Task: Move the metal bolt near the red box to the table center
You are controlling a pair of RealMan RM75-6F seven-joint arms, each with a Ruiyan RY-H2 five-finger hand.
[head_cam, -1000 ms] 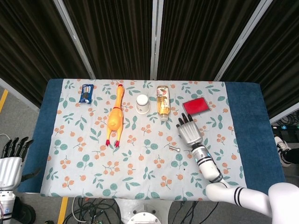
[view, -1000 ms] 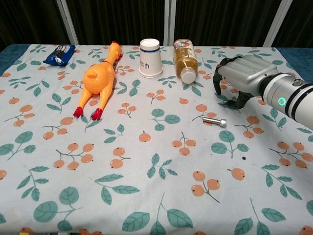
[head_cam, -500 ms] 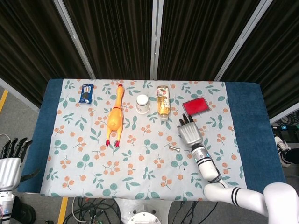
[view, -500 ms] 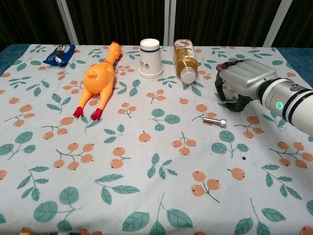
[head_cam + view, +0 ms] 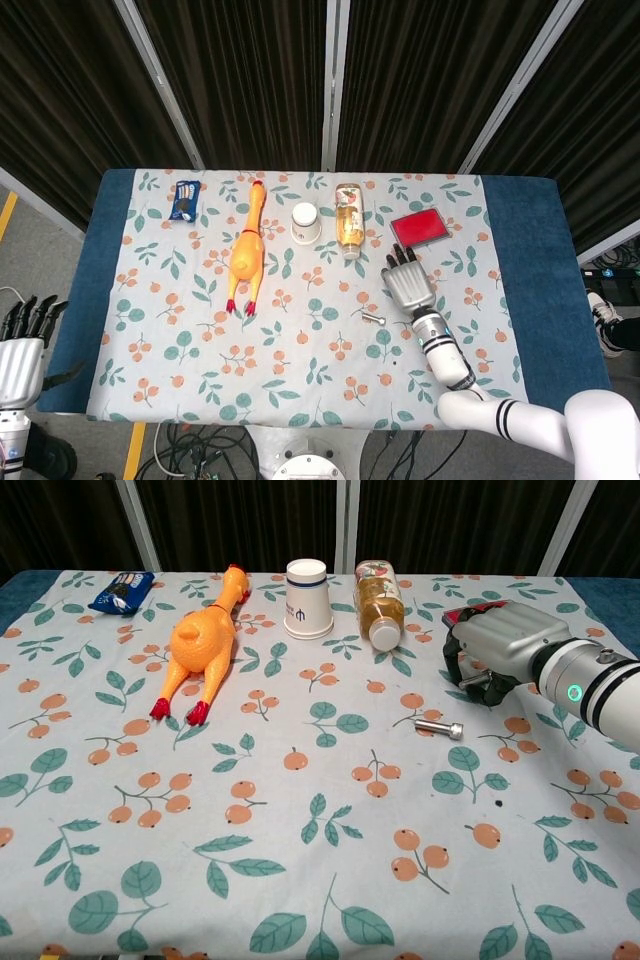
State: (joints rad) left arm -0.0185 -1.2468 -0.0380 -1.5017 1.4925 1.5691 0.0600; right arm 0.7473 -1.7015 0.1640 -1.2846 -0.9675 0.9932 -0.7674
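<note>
Two robot hands showed. The right robot hand [image 5: 495, 650] hovered over the desk [image 5: 300, 330] between the red box [image 5: 417, 227] and the metal bolt [image 5: 439, 727], holding another metal bolt, its fingers curled downward. The free bolt lay on the cloth just beside that hand, untouched. The left robot hand [image 5: 22, 340] hung off the desk's left edge, fingers apart, holding nothing.

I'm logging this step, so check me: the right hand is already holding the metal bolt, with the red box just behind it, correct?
Yes. Another metal bolt lies free on the tablecloth, in front of the right hand, which holds one, as the chest view shows. The red box is just behind the hand.
</note>
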